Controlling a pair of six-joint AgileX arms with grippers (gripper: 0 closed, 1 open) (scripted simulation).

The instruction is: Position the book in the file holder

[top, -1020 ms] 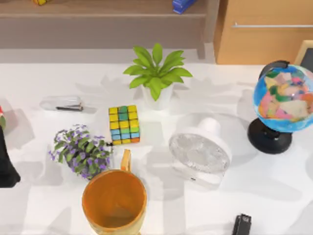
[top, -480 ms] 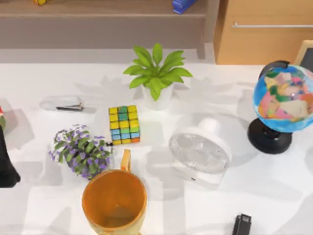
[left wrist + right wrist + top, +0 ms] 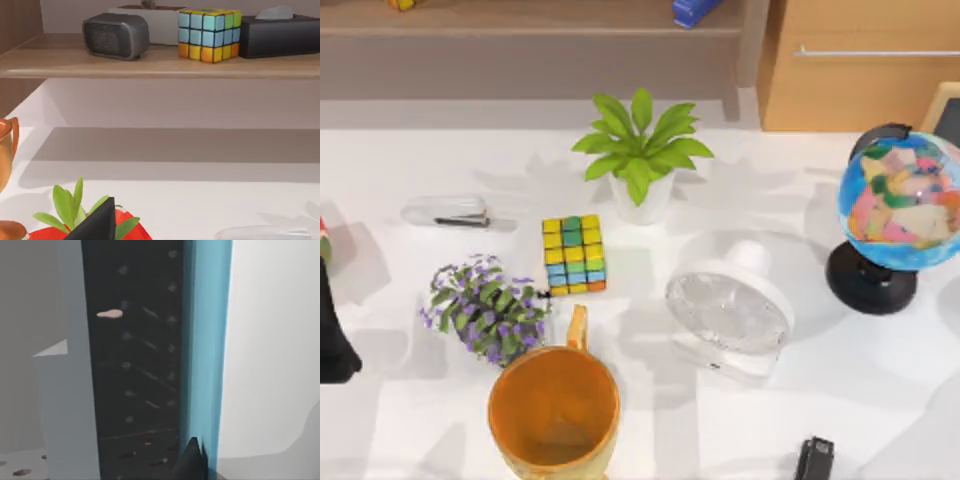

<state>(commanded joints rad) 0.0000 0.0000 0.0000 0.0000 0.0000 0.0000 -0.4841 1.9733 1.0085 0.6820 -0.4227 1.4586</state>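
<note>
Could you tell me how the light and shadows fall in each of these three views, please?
Top view: even, soft light; pale grey shadows spread across the white table around the green leafy potted plant and the round white desk fan. Left wrist view: a broad shadow band lies under the wooden shelf. Right wrist view: the dark perforated file holder is dim beside the thin light-blue book.

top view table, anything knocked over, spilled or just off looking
Nothing stands out. The orange mug, globe, potted plant and purple flowers all stand upright, the cube sits flat, and no spill shows on the table.
</note>
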